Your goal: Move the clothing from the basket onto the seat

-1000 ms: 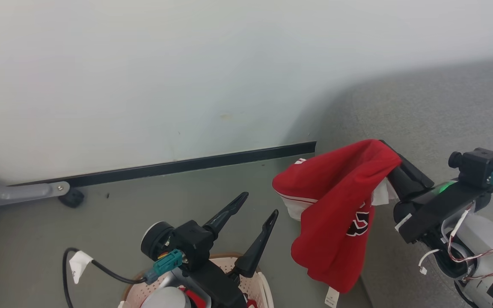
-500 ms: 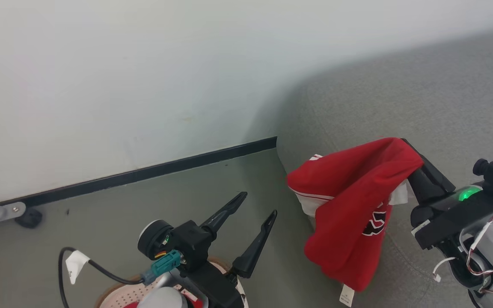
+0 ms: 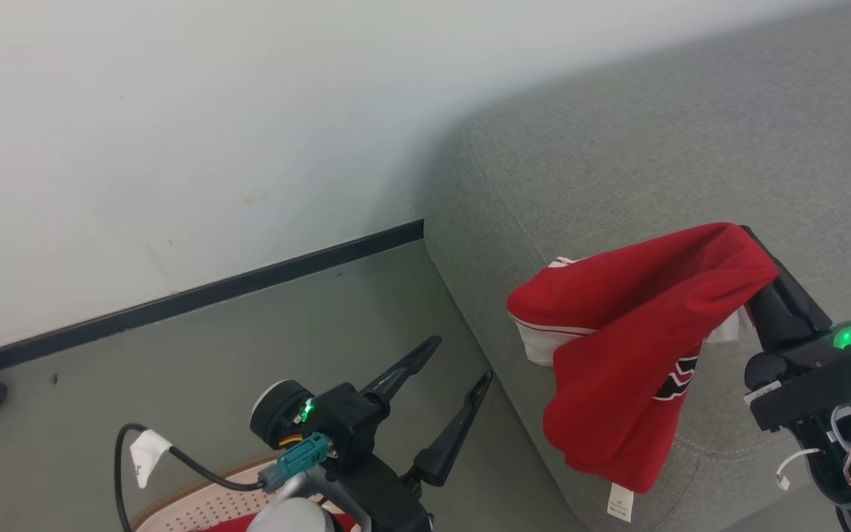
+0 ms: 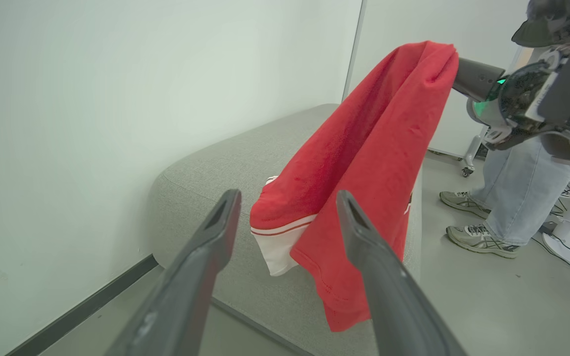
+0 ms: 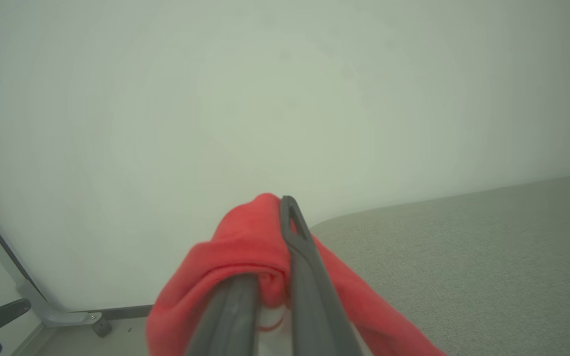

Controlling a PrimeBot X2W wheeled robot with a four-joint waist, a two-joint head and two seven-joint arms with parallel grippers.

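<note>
One right tool [image 3: 752,242] clenched on clothing [image 3: 617,355], hanging above seat [image 3: 617,170] edge, left tool [image 3: 459,358] released, over open floor [image 3: 285,325]

Left gripper [image 3: 461,357] sits low, just off the end of the seat [image 3: 654,148]. Its fingers are spread wide with nothing between them, pointing up toward the seat. Right gripper [image 3: 758,247] is above the seat's front edge, fingers pinched tight on a fold of the clothing [image 3: 617,355], which hangs from them. Green lights are lit on both wrists. Right forearm is pale and angled in from beside the seat.
</note>
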